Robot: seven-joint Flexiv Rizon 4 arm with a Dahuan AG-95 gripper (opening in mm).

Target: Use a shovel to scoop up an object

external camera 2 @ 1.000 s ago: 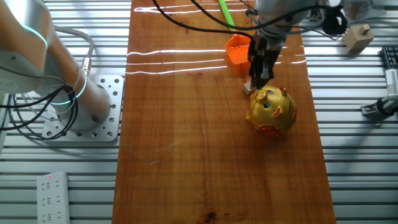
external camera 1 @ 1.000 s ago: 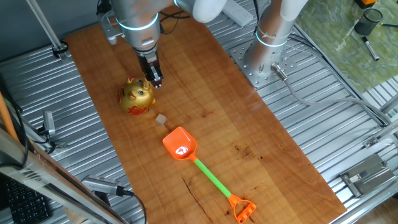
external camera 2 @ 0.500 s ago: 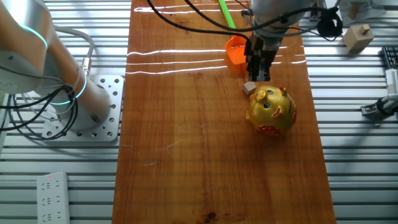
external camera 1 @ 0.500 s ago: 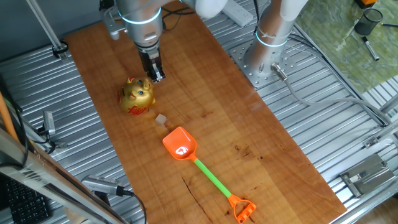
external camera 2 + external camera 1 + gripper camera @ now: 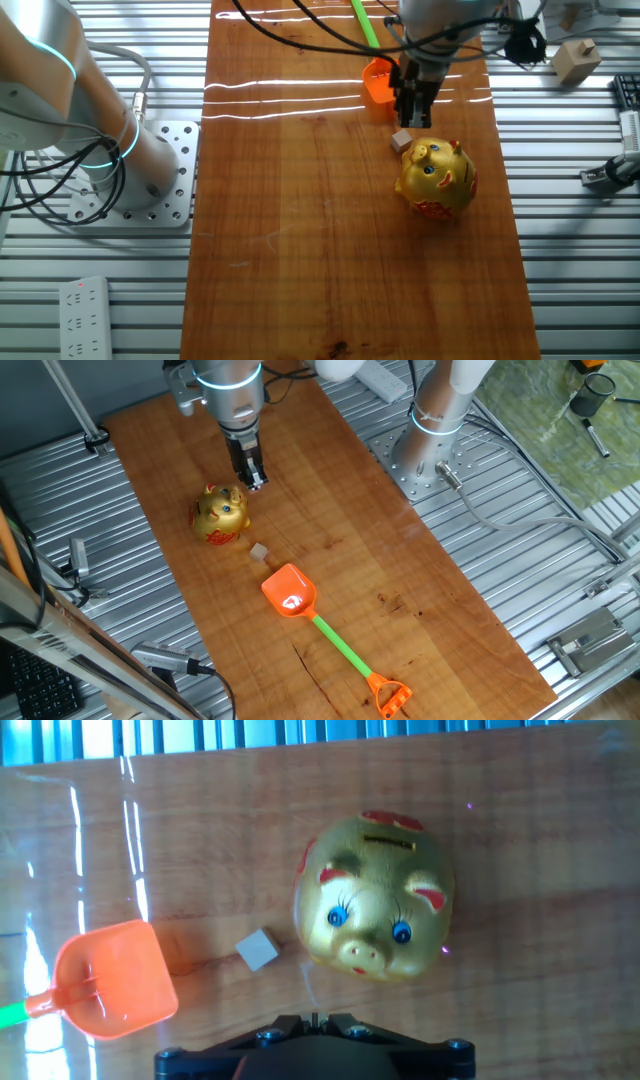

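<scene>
Shovel (image 5: 325,631) work has not begun, as far as the pictures show: the tool lies flat on the table (image 5: 400,570), lower centre of one fixed view, its orange blade pointing up-left and its green shaft running down-right to the loop end. Nothing holds it. The cube (image 5: 259,551) sits on the wood just beyond the blade's tip, apart from it, between the blade and the gold pig (image 5: 221,513). In the hand view the cube (image 5: 257,949) lies left of the pig (image 5: 375,898), near but not touching, with the blade (image 5: 112,978) at lower left.

The gripper (image 5: 256,484) hangs above the table at upper centre of that fixed view, just up and right of the pig, well away from the shaft. Its fingers look nearly together and empty, though how wide the gap is cannot be told for sure.

Everything is judged still to do: reach the shaft, grasp it, slide the blade under the cube and lift. The pig close behind the cube may get nudged.
</scene>
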